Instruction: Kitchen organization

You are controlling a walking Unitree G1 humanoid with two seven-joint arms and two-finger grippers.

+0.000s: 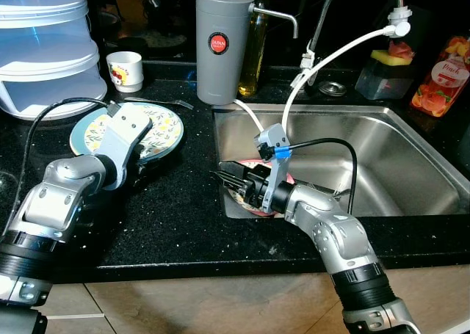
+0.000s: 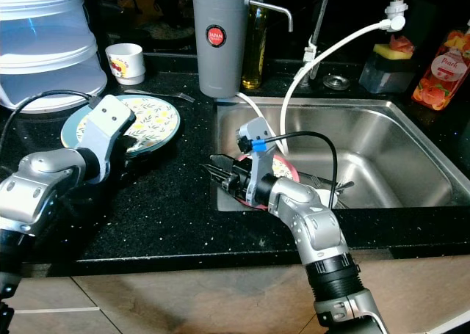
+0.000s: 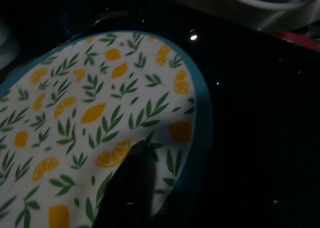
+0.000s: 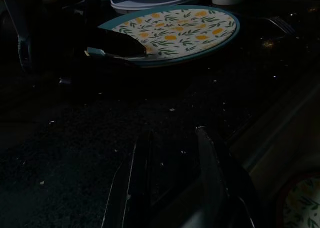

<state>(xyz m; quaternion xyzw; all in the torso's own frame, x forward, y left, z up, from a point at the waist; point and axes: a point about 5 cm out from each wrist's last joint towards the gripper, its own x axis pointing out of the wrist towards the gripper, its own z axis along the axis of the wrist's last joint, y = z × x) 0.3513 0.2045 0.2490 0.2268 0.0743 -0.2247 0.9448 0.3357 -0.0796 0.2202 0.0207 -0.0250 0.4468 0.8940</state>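
Note:
A lemon-patterned plate [image 1: 165, 125] with a teal rim lies on the black counter, left of the sink [image 1: 382, 128]. My left gripper [image 4: 140, 50] is at its near edge, one finger [image 3: 130, 183] lying on the plate's face, and looks open astride the rim. At the sink's front left corner my right gripper [image 1: 224, 176] points left across the counter edge. It is open, its fingers [image 4: 205, 153] apart with nothing between them. Below that wrist a red-rimmed plate [image 2: 286, 169] lies in the sink.
A grey dispenser [image 1: 220, 48], an oil bottle [image 1: 255, 48] and a white cup [image 1: 125, 70] stand at the back. A fork [image 1: 158, 100] lies behind the lemon plate. Stacked plastic tubs [image 1: 44, 48] sit far left. The faucet [image 1: 352, 4] and its white hose [image 1: 330, 59] hang over the sink.

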